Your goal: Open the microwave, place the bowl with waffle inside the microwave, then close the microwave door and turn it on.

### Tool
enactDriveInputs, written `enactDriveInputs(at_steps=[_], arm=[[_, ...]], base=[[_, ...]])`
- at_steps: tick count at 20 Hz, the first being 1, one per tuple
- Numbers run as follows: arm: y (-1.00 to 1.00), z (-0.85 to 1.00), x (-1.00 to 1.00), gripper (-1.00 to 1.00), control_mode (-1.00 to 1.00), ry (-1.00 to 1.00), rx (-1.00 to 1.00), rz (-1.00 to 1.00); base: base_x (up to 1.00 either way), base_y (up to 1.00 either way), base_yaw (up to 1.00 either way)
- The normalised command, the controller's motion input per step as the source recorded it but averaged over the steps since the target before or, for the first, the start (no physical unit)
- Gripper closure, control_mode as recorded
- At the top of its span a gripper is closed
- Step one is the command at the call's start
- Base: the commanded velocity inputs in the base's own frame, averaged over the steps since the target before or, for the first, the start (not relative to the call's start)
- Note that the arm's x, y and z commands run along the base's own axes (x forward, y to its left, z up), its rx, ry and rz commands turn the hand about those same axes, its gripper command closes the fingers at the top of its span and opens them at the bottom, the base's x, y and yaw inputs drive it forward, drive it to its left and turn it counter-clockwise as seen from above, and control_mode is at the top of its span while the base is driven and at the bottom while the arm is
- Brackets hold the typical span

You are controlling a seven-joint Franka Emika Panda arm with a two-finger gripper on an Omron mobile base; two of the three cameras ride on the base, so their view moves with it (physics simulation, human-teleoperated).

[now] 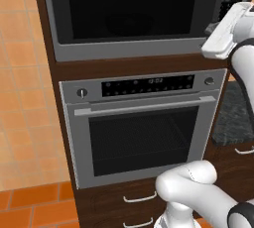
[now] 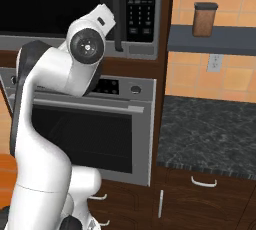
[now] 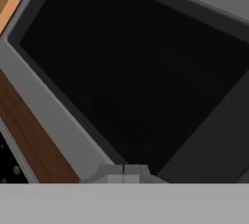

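One large built-in microwave (image 1: 129, 14) is set at the top of a dark wooden cabinet column (image 1: 59, 66), and its wide black glass microwave door (image 1: 130, 5) is seen lying flush in the grey steel frame. The dark vertical handle strip (image 2: 117, 9) stands just left of the black button keypad (image 2: 139, 5) at the microwave's right side. The bowl with waffle cannot be made out in any view; behind the dark glass only a faint round shape is hinted at. In the hand view the gripper (image 3: 124, 171) is held close before the black glass, with the two fingertips pressed together and nothing between them. In the base views the white hand is raised beside the handle strip, near the microwave's lower right corner. Directly below the microwave a steel oven (image 1: 141, 128) with two round knobs and a bar handle is fitted. To the right, a dark speckled counter (image 2: 210, 136) is seen, and a brown jar (image 2: 205, 19) is placed on a shelf above it.
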Motion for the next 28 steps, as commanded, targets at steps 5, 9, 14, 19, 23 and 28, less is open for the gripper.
enactDriveInputs(at_steps=[5, 9, 14, 19, 23, 28], arm=[[-0.76, -0.12, 0.03, 1.0, -1.0, -0.01, -0.07, 0.0], [-0.81, -0.19, 0.01, 1.0, -1.0, 0.0, -0.05, 0.0], [-0.2, -0.11, 0.1, 1.0, -1.0, 0.0, 0.0, 0.0], [0.0, -0.17, 0.61, 1.0, -1.0, 0.0, 0.0, 0.0], [-0.08, -0.23, 0.73, 1.0, -1.0, 0.0, 0.0, 0.0], [-0.32, 0.14, 0.53, 1.0, -1.0, -0.07, 0.06, 0.0]], base=[[0.0, 0.0, 0.0], [0.0, 0.0, 0.0], [0.0, 0.0, 0.0], [0.0, 0.0, 0.0], [0.0, 0.0, 0.0], [0.0, 0.0, 0.0]])
